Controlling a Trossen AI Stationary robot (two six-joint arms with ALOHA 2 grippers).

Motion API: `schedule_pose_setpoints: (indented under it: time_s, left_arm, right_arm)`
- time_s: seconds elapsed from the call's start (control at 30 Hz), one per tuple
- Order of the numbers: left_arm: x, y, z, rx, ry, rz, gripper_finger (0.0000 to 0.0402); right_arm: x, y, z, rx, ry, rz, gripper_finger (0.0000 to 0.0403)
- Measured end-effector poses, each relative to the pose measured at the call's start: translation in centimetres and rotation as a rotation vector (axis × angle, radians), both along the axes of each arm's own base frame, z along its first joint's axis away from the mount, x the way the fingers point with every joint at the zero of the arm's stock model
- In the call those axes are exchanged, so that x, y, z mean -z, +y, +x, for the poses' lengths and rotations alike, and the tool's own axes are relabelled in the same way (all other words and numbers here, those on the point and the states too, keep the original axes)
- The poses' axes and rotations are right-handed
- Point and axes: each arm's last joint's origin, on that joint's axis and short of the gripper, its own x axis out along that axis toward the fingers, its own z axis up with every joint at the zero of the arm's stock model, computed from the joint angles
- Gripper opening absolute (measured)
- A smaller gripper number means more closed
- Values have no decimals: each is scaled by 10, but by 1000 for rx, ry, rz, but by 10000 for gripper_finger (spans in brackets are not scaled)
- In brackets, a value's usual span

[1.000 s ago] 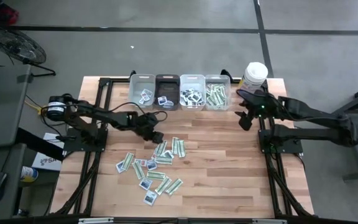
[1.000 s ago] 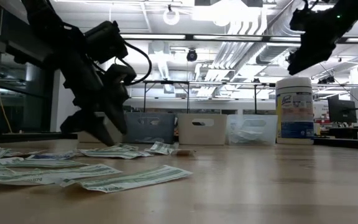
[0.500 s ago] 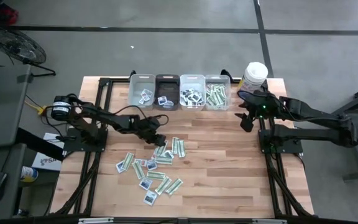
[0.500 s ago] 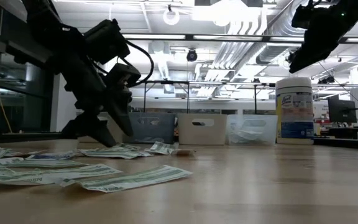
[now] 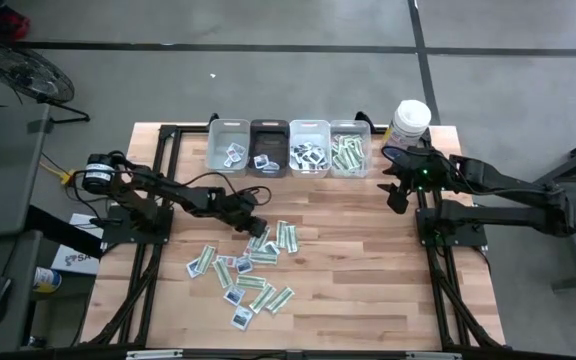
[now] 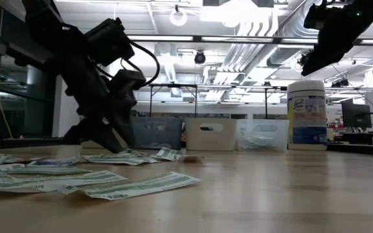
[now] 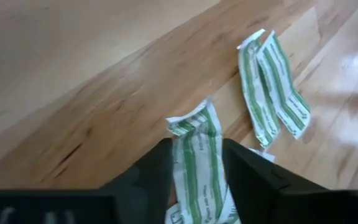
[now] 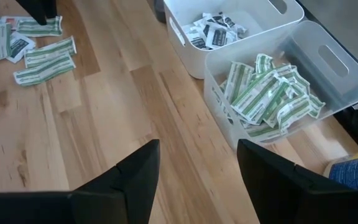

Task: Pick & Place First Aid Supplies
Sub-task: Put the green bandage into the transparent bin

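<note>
Overhead, at the pile's twelve-o'clock edge: left gripper (image 5: 256, 226) has lowered onto the loose scatter of small flat paper first aid packets (image 5: 248, 270), which lies centre-table on the light wooden slatted table (image 5: 368, 280); four small rectangular plastic bins (image 5: 290, 147) line the far edge, the tall white round canister with blue label (image 5: 409, 118) at their three o'clock. Right gripper (image 5: 396, 193) hangs near that canister, unmoved from a second ago, idle. Table level: left gripper (image 6: 112, 139) stands low over the far packets, slightly lower compared with before. Left wrist: narrow green-and-white paper strip packet (image 7: 197, 165) sits between the two dark fingers (image 7: 151, 177), which have narrowed onto it; judged a grasp being closed, lift pending. Right wrist: fingers (image 8: 135, 180) spread wide, nothing between; clear bin of green strips (image 8: 278, 93) ahead, the likely destination.
</note>
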Motion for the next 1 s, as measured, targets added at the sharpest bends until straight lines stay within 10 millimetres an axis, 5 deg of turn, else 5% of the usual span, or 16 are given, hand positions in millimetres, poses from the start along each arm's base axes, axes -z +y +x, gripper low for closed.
schedule_pose_setpoints:
  time_s: [0.37, 0.73, 1.0]
  left_arm:
    - [3, -1, -4, 23, 46, 57, 7]
    - [-1, -1, -4, 87, 20, 65, 1]
    - [-39, 1, -1, 73, -148, 163, 0]
  right_arm:
    - [0, 0, 0, 9, 1, -3, 209]
    - [-1, 0, 1, -8, -24, 21, 209]
    - [-7, 0, 7, -46, -125, 59, 209]
